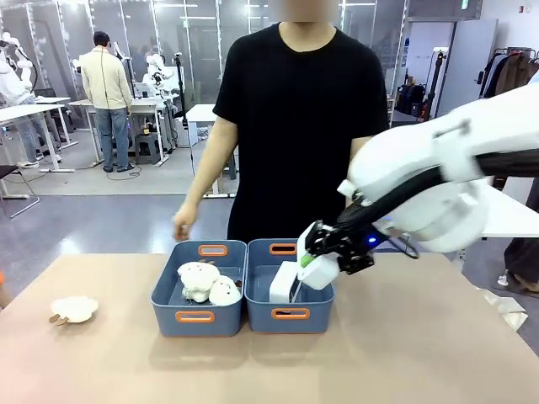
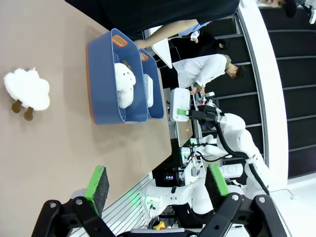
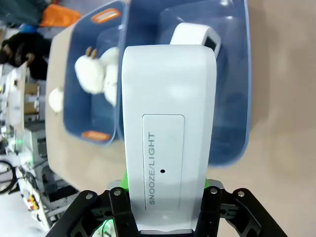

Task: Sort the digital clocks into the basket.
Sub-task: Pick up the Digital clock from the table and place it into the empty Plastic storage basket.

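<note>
My right gripper [image 1: 313, 266] is shut on a white digital clock [image 1: 320, 271] and holds it just above the right-hand blue-grey basket [image 1: 290, 314]. In the right wrist view the held clock [image 3: 168, 123] shows its "SNOOZE/LIGHT" face, clamped between that gripper's [image 3: 165, 207] green pads. A second white clock [image 3: 195, 37] lies inside the basket [image 3: 232, 98] below it and leans against the inner wall [image 1: 282, 283]. My left gripper [image 2: 157, 182] hangs open over the table with nothing between its fingers, well away from the bins.
The matching left bin [image 1: 199, 317] holds white cloud-shaped soft toys [image 1: 202, 280]. Another cloud toy [image 1: 74, 309] lies on the table at the left. A person in a black shirt stands behind the bins, one hand [image 1: 181, 225] hanging above the left bin.
</note>
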Available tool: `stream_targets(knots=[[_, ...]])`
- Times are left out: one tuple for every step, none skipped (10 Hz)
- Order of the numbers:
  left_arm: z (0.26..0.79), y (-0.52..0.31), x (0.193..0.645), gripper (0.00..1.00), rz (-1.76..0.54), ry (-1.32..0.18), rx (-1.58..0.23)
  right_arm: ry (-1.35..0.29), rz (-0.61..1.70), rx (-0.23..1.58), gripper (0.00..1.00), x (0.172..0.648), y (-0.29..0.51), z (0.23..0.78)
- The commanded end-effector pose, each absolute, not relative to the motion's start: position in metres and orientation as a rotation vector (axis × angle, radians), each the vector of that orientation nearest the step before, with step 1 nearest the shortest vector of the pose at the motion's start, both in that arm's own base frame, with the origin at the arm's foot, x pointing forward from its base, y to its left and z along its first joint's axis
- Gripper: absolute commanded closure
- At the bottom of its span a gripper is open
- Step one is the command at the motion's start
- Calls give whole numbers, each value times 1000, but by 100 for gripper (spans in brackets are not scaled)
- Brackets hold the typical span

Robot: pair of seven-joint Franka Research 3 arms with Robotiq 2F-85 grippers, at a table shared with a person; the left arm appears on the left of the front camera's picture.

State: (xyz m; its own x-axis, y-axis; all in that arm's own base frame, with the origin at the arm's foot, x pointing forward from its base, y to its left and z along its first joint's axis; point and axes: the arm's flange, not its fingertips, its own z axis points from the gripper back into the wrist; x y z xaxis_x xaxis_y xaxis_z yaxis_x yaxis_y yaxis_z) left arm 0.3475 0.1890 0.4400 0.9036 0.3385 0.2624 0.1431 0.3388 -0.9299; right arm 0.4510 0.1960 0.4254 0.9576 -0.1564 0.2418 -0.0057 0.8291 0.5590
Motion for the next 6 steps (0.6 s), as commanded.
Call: stream_targets(knots=[[442,189,344,0,117,-447,-1235,-277,-177,540,95,474,194,433],[442,189,344,0,117,-447,-1235,-284,-193,545,95,489,192,426],[442,189,344,0,117,-447,-1235,-253,-206,576,38,486,196,423],[442,189,344,0,117,-447,-1235,-275,-212,571,26,491,194,422],[442,189,344,0,117,-447,-1235,-267,-210,567,9,494,193,421],[442,189,344,0,117,-447,-1235,-255,-212,574,0,490,191,422]])
